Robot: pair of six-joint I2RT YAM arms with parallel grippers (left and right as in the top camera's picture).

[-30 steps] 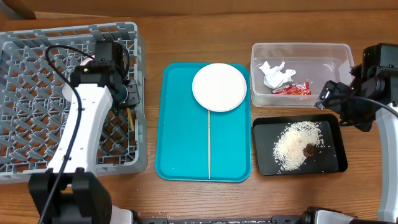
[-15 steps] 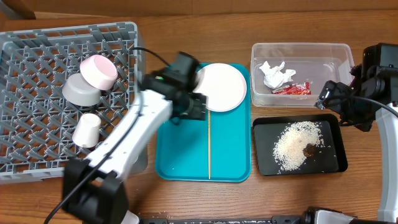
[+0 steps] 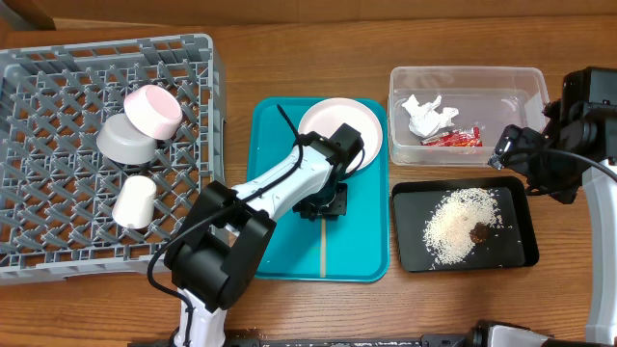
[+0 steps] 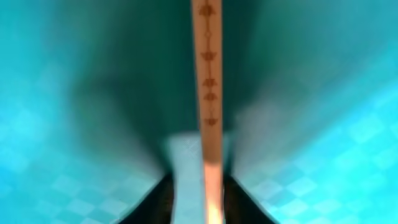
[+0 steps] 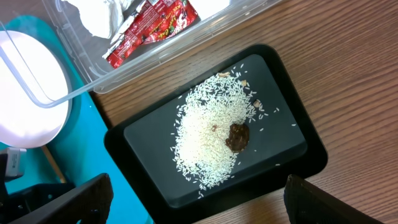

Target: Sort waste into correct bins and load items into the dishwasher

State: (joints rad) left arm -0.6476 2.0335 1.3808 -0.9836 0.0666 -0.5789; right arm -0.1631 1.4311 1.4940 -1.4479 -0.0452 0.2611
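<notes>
My left gripper [image 3: 323, 202] is low over the teal tray [image 3: 280, 231], open, with its fingers [image 4: 199, 186] either side of a wooden chopstick [image 3: 325, 246] [image 4: 206, 74]. The round white plate [image 3: 340, 135] lies at the tray's far end. The pink bowl [image 3: 152, 111], grey bowl [image 3: 127, 143] and white cup [image 3: 135, 201] sit in the grey dish rack [image 3: 58, 58]. The clear tub [image 3: 463, 72] holds the white tissue [image 3: 427, 114] and red wrapper [image 3: 451, 139] [image 5: 152, 25]. The black tray [image 3: 511, 255] holds rice [image 3: 458, 224] [image 5: 208, 137] and the brown lump [image 3: 480, 232] [image 5: 238, 137]. My right gripper [image 3: 521, 159] [image 5: 199, 199] is open and empty above the black tray.
The rack fills the left side of the wooden table. The teal tray lies in the middle, the tub and black tray at the right. The plate's edge also shows in the right wrist view [image 5: 25, 93].
My left arm has swung from over the dish rack to the right, onto the teal tray, and come down over the chopstick. The right arm has not moved.
</notes>
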